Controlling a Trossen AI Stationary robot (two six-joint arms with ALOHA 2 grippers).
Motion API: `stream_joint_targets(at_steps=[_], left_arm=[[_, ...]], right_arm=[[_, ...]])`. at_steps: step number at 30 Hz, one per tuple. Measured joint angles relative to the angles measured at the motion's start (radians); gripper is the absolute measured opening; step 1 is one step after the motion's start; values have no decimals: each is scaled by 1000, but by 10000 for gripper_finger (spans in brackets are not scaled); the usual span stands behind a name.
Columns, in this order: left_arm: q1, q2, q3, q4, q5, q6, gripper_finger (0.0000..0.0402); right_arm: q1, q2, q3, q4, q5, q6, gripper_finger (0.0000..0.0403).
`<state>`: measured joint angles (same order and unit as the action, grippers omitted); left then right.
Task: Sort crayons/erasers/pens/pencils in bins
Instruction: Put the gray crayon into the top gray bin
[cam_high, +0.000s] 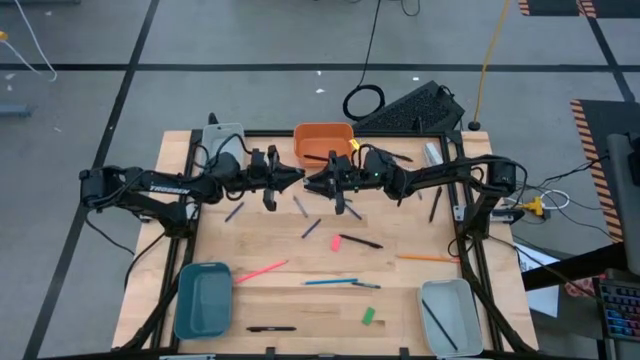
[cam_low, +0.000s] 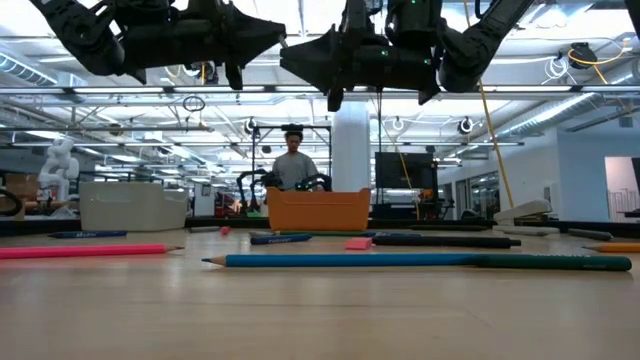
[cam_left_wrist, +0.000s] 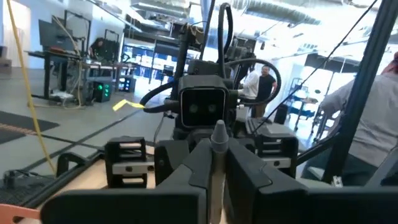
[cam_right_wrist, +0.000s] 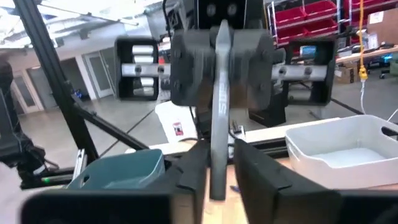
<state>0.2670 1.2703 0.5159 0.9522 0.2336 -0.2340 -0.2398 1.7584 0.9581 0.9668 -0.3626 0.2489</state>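
My two grippers meet tip to tip in mid-air above the table's far middle, in front of the orange bin (cam_high: 322, 143). My left gripper (cam_high: 297, 180) is shut and my right gripper (cam_high: 313, 183) is opening on one grey crayon (cam_right_wrist: 220, 124), which runs level between them. Its pointed tip (cam_left_wrist: 219, 132) shows in the left wrist view. On the table below lie other crayons (cam_high: 311, 228), a pink pencil (cam_high: 262, 270), a blue pencil (cam_high: 330, 282), an orange pencil (cam_high: 428, 258), black pens (cam_high: 270, 328), a pink eraser (cam_high: 337, 242) and a green eraser (cam_high: 368, 316). My left gripper pinches one end of the grey crayon (cam_left_wrist: 216, 177) between its two fingers. They come level from the table's left and lie along the crayon, which is clear of the table. My right gripper is letting go of the crayon's other end (cam_right_wrist: 217, 177) between its two fingers, level from the table's right and along the crayon. The crayon reaches straight across to the left gripper's fingers (cam_right_wrist: 186, 68).
A teal bin (cam_high: 203, 298) stands front left. One pale grey bin (cam_high: 225, 140) is at the back left and another (cam_high: 447, 315), holding a dark pen, front right. A person stands in the room beyond the orange bin (cam_low: 318, 210).
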Motion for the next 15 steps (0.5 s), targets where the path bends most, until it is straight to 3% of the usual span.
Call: stream_joint_targets(at_steps=[6,9,12,15], left_arm=[[20,-35,0,-23,-18,45,17],[48,-109,0,-119,-22,69,17],[84,-208,0,-283,-52,112,17],[120,-313,47,-557,-110,156,17]], right_arm=[[-2,0,0,-43,1,0,174],[-5,0,0,-90,-1,-19,202],[-5,0,0,-139,-2,-53,218],[-5,0,0,-188,-3,-94,220]])
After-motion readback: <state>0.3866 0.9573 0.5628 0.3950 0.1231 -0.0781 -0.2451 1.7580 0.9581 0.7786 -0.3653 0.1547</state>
